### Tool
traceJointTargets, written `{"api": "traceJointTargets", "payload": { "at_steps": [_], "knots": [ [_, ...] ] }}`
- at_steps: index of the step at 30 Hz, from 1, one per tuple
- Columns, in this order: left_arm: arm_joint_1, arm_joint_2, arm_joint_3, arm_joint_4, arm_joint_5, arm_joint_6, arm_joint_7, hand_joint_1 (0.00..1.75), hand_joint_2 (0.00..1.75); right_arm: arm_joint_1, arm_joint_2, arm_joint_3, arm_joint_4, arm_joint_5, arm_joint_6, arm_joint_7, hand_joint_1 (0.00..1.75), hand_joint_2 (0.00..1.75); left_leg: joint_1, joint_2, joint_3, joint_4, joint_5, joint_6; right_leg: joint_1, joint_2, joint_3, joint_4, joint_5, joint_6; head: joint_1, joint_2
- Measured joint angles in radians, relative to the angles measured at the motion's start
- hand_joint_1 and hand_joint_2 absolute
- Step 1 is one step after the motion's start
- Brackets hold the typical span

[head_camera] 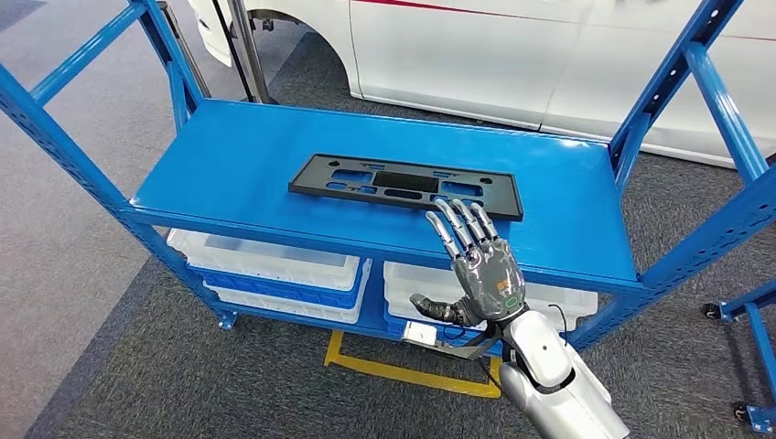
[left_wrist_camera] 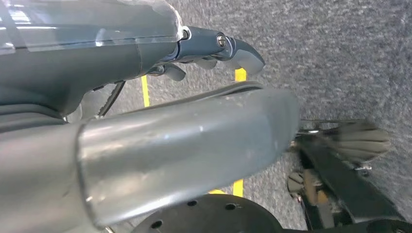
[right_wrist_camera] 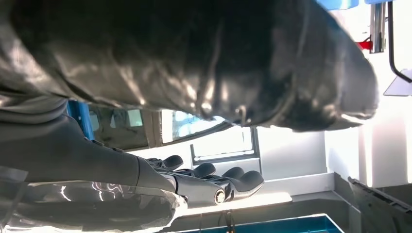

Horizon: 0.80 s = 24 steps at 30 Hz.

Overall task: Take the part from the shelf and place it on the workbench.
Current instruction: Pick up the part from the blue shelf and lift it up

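Observation:
A flat black rectangular part (head_camera: 403,183) with several cut-outs lies on the top deck of the blue shelf (head_camera: 238,165), right of its middle. My right hand (head_camera: 476,265) is raised in front of the shelf's front edge, palm down, fingers stretched forward and apart, thumb out to the side. Its fingertips (head_camera: 455,215) reach over the part's near right edge; whether they touch is unclear. It holds nothing. The right wrist view shows its dark fingers (right_wrist_camera: 214,179) extended. My left hand (left_wrist_camera: 184,141) hangs over grey carpet, fingers (left_wrist_camera: 218,46) loosely extended, holding nothing.
White bins (head_camera: 274,265) sit on the lower deck under the top one. Blue uprights (head_camera: 723,110) stand at the shelf's corners. A white car (head_camera: 512,55) is parked behind. Yellow tape (head_camera: 403,370) marks the carpet, and another blue frame (head_camera: 750,311) stands at the right.

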Motion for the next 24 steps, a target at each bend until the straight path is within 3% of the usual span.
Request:
{"api": "traceJointTargets", "payload": {
  "at_steps": [1, 3, 7, 9, 11, 12, 13, 14, 16, 17, 18, 20, 22, 24],
  "knots": [
    [-0.001, 0.000, -0.003, 0.000, -0.001, -0.002, 0.001, 0.00, 0.00, -0.006, 0.003, 0.002, 0.004, -0.008, 0.000, 0.000, 0.00, 0.00, 0.000, 0.001, 0.027, -0.063, 0.030, -0.001, 0.000, 0.001, 0.003, 0.004, -0.007, 0.006, 0.000, 0.000],
    [-0.005, 0.000, -0.007, 0.000, -0.003, -0.007, 0.003, 0.00, 0.00, -0.015, 0.006, 0.003, 0.010, -0.022, 0.001, 0.000, 0.00, 0.00, -0.003, -0.001, 0.060, -0.139, 0.047, 0.006, 0.002, 0.001, 0.003, 0.009, -0.015, 0.019, 0.000, 0.000],
    [-0.005, -0.002, -0.012, 0.000, -0.001, -0.015, 0.007, 0.00, 0.00, -0.020, 0.008, 0.004, 0.019, -0.032, 0.000, -0.002, 0.00, 0.00, -0.004, -0.004, 0.072, -0.155, 0.035, 0.035, 0.002, 0.000, 0.004, 0.017, -0.028, 0.039, 0.001, 0.000],
    [-0.004, -0.003, -0.013, 0.000, 0.002, -0.018, 0.010, 0.00, 0.00, -0.022, 0.008, 0.004, 0.021, -0.033, 0.000, -0.003, 0.00, 0.00, -0.003, -0.003, 0.079, -0.159, 0.031, 0.049, 0.000, 0.001, -0.039, 0.102, -0.070, 0.045, 0.001, 0.000],
    [-0.004, -0.004, -0.014, 0.000, 0.004, -0.020, 0.011, 0.00, 0.00, -0.021, 0.008, 0.004, 0.025, -0.034, 0.000, -0.004, 0.00, 0.00, -0.006, -0.002, 0.083, -0.159, 0.024, 0.058, 0.001, 0.001, -0.121, 0.241, -0.122, 0.046, 0.001, 0.000],
    [-0.004, -0.004, -0.014, 0.000, 0.004, -0.020, 0.011, 0.00, 0.00, -0.019, 0.008, 0.004, 0.028, -0.034, 0.000, -0.004, 0.00, 0.00, -0.009, -0.003, 0.087, -0.159, 0.021, 0.061, 0.001, 0.001, -0.157, 0.293, -0.131, 0.046, 0.001, 0.000],
    [-0.004, -0.004, -0.014, 0.000, 0.005, -0.021, 0.011, 0.00, 0.00, -0.018, 0.008, 0.005, 0.032, -0.034, 0.000, -0.004, 0.00, 0.00, -0.011, -0.004, 0.092, -0.159, 0.016, 0.062, 0.001, 0.001, -0.179, 0.313, -0.121, 0.044, 0.001, 0.000],
    [-0.004, -0.004, -0.015, 0.000, 0.005, -0.022, 0.011, 0.00, 0.00, -0.018, 0.009, 0.006, 0.035, -0.034, 0.002, -0.004, 0.00, 0.00, -0.013, -0.006, 0.100, -0.159, 0.011, 0.063, 0.002, 0.001, -0.180, 0.293, -0.088, 0.040, 0.001, 0.000],
    [-0.004, -0.006, -0.016, 0.000, 0.004, -0.024, 0.011, 0.00, 0.00, -0.021, 0.010, 0.006, 0.041, -0.034, 0.006, -0.006, 0.00, 0.00, -0.016, -0.009, 0.121, -0.159, -0.004, 0.061, 0.009, 0.001, -0.138, 0.168, 0.008, 0.025, 0.001, 0.000],
    [-0.005, -0.007, -0.017, 0.000, 0.003, -0.026, 0.011, 0.00, 0.00, -0.023, 0.011, 0.008, 0.043, -0.035, 0.008, -0.008, 0.00, 0.00, -0.018, -0.010, 0.128, -0.158, -0.011, 0.057, 0.014, 0.001, -0.111, 0.103, 0.041, 0.015, 0.001, 0.000],
    [-0.007, -0.009, -0.020, 0.000, 0.002, -0.027, 0.011, 0.00, 0.00, -0.027, 0.014, 0.011, 0.045, -0.037, 0.011, -0.010, 0.00, 0.00, -0.019, -0.011, 0.132, -0.158, -0.018, 0.053, 0.019, 0.000, -0.090, 0.056, 0.054, 0.008, 0.002, 0.000],
    [-0.010, -0.010, -0.024, 0.000, -0.002, -0.029, 0.012, 0.00, 0.00, -0.032, 0.022, 0.017, 0.050, -0.040, 0.014, -0.016, 0.00, 0.00, -0.018, -0.009, 0.133, -0.161, -0.025, 0.041, 0.025, 0.001, -0.075, 0.023, 0.045, 0.001, 0.002, 0.000],
    [-0.013, -0.010, -0.028, 0.000, -0.004, -0.029, 0.014, 0.00, 0.00, -0.035, 0.033, 0.022, 0.053, -0.044, 0.019, -0.020, 0.00, 0.00, -0.018, -0.005, 0.140, -0.163, -0.032, 0.030, 0.021, 0.004, -0.061, 0.007, 0.039, -0.001, 0.002, 0.000],
    [-0.016, -0.010, -0.030, 0.000, -0.004, -0.030, 0.013, 0.00, 0.00, -0.041, 0.041, 0.030, 0.057, -0.047, 0.026, -0.021, 0.00, 0.00, -0.017, -0.002, 0.122, -0.113, -0.057, 0.021, 0.013, 0.002, -0.036, -0.010, 0.034, -0.010, 0.000, 0.000]
  ]
}}
